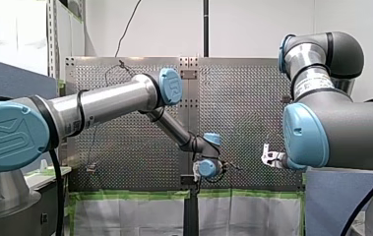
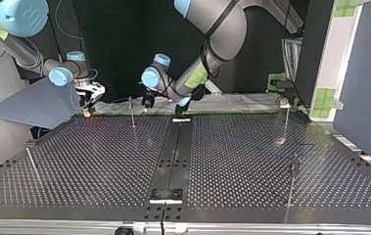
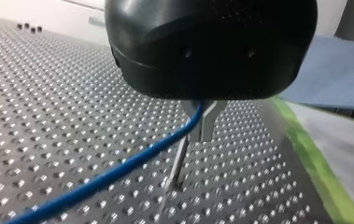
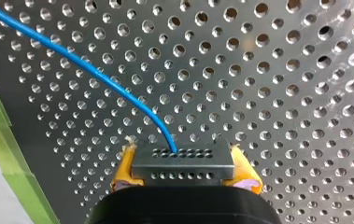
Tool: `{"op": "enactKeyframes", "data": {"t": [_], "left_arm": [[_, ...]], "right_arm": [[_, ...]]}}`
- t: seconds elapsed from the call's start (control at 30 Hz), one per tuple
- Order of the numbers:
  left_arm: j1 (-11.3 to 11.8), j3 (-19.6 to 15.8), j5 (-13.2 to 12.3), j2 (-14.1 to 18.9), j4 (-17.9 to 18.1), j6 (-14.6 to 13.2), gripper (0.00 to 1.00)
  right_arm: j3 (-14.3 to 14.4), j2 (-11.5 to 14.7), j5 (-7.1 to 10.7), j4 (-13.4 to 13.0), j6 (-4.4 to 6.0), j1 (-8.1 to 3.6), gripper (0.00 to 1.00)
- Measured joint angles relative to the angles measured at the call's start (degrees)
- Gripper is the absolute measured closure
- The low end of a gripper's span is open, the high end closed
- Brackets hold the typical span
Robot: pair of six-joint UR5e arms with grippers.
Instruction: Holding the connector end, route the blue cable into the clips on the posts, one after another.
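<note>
In the right wrist view my right gripper [image 4: 184, 161] is shut on the grey connector block [image 4: 182, 169], its yellow pads [image 4: 124, 168] pressing on both ends. The blue cable [image 4: 95, 74] leaves the connector and curves away over the perforated table [image 4: 282, 93]. In the left wrist view my left gripper [image 3: 201, 133] has its metal fingers shut on the blue cable [image 3: 118, 172], just above a thin post [image 3: 177, 163]. In the top view my left gripper [image 2: 148, 100] hangs by the far post [image 2: 132, 111], and my right gripper [image 2: 89, 98] is to its left.
More thin posts stand at the top view's right [image 2: 287, 120], front right [image 2: 293, 181] and front left [image 2: 31, 164]. A dark rail [image 2: 173, 156] runs down the table's middle. Green tape [image 3: 315, 163] marks the table's edge, with a grey-blue board [image 2: 36, 105] beyond it.
</note>
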State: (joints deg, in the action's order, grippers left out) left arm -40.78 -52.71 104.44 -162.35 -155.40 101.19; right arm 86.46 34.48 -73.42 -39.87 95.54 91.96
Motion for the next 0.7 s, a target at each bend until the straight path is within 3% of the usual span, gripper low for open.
{"op": "enactKeyframes", "data": {"t": [0.3,0.63,0.7], "left_arm": [[-0.08,0.00,-2.92,-1.12,-0.35,2.26,0.98],[-0.56,0.68,-1.75,-1.15,0.86,5.21,0.96],[-0.79,0.81,-1.82,-1.15,1.05,5.50,1.00]], "right_arm": [[-0.01,-0.68,0.07,-0.59,0.28,0.58,1.00],[-0.04,-1.90,0.24,-1.21,0.12,1.09,1.00],[-0.17,-1.94,0.26,-1.23,0.15,1.10,1.00]]}}
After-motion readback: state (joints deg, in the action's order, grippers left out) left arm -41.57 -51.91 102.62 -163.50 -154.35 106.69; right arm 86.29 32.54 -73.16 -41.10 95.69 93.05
